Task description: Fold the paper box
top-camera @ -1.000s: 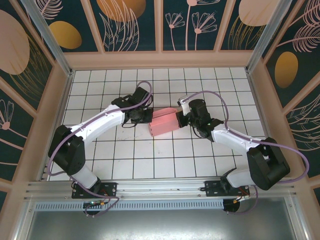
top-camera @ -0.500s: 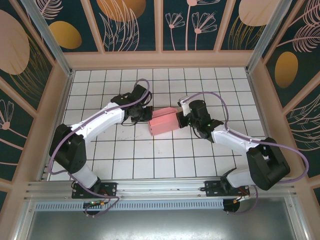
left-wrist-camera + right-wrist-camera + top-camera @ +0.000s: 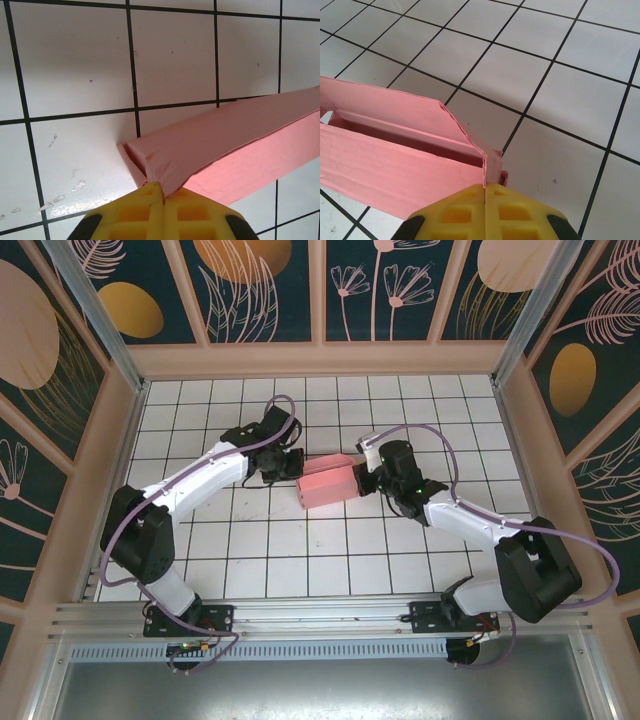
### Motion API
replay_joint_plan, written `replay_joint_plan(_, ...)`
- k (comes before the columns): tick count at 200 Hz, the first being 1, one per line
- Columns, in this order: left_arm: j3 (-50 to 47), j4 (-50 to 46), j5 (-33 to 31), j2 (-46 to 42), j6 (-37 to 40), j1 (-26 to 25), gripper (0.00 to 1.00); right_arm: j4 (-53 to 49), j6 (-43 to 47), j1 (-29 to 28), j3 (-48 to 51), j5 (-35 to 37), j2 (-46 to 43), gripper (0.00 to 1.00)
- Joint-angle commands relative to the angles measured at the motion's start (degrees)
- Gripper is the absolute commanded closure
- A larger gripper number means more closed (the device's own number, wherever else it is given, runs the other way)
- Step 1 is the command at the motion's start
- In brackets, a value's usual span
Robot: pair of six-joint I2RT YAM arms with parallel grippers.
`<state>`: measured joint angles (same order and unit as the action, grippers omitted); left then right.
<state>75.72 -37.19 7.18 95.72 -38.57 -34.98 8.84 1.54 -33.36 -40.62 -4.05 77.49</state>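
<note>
The paper box (image 3: 328,483) is pink card, partly folded into a long open tray, held up above mid-table between both arms. My left gripper (image 3: 292,468) is at its left end. In the left wrist view the yellow fingers (image 3: 135,212) are pressed together, and the left gripper (image 3: 162,186) is shut on a creased corner flap of the paper box (image 3: 225,145). My right gripper (image 3: 366,477) is at the right end. Seen from the right wrist, the right gripper (image 3: 485,186) is shut on the end wall of the paper box (image 3: 395,170), whose open inside faces up.
The floor is white tile with black grid lines (image 3: 300,550), ringed by tall wood-framed walls (image 3: 320,360) of dark flower prints and a metal rail at the front. Free tiles lie in front of the box and behind it. Scuffed paint marks the tile left of the box (image 3: 65,192).
The left arm has swung a little toward the far wall, keeping its hold on the box end. The box and the right arm have barely moved.
</note>
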Motion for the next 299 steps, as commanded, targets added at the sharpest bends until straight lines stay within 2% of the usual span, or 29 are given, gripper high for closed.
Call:
replay_joint_plan(1,0.68,1.22,0.86,1.28,-2.24,-0.01,0.97,1.71,-0.22,-0.42,0.98,-0.32,-0.50,1.00)
replay_joint_plan(124,-6.10,5.27,-1.01,0.61,0.32,0.00,0.95,5.40,-1.80,-0.33,3.09,-0.77,0.78,1.00)
replay_joint_plan(173,-5.32,4.95,-2.26,-0.55,2.34,0.00,0.94,5.28,-1.97,-0.21,2.82,-0.95,-0.07,1.00)
replay_joint_plan(236,-4.36,6.75,-0.78,-0.28,2.14,-0.06,0.93,7.05,-2.60,-0.18,4.49,-1.04,-1.02,1.00)
replay_joint_plan(299,-2.87,10.98,-1.20,0.02,1.88,0.00,0.94,12.10,-2.64,-0.21,5.94,-0.22,-1.39,1.00)
